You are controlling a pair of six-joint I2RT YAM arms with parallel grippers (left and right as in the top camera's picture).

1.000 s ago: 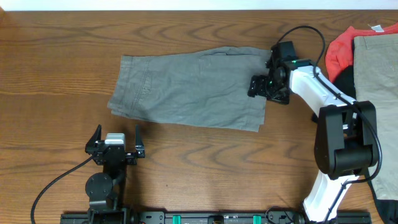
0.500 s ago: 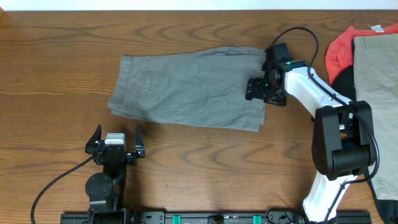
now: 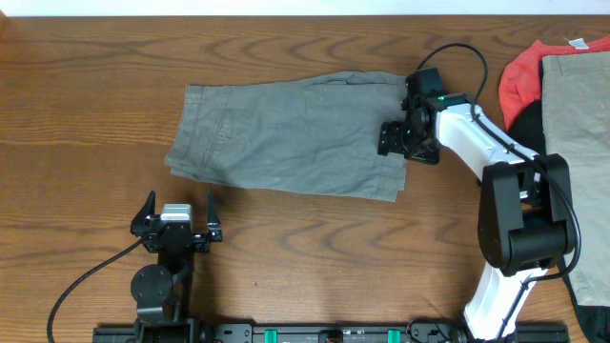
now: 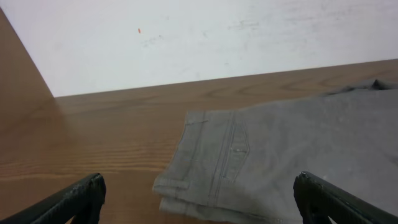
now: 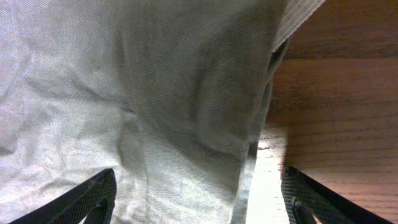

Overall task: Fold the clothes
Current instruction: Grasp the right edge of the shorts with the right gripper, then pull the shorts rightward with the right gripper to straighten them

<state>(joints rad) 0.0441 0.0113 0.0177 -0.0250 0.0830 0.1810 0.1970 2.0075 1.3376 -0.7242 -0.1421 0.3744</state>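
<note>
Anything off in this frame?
Nothing spilled or damaged. The shorts lie slightly askew to the table edge. Their right edge is rumpled, with a lip curled up beside the open right tool. At the left end, the layers don't line up; the lower one peeks out.

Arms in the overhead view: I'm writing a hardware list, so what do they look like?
Right arm: white shells, black joints, green light, looping black cable; right gripper black. Left arm: black, silver wrist block, trailing black cable; left gripper black.
</note>
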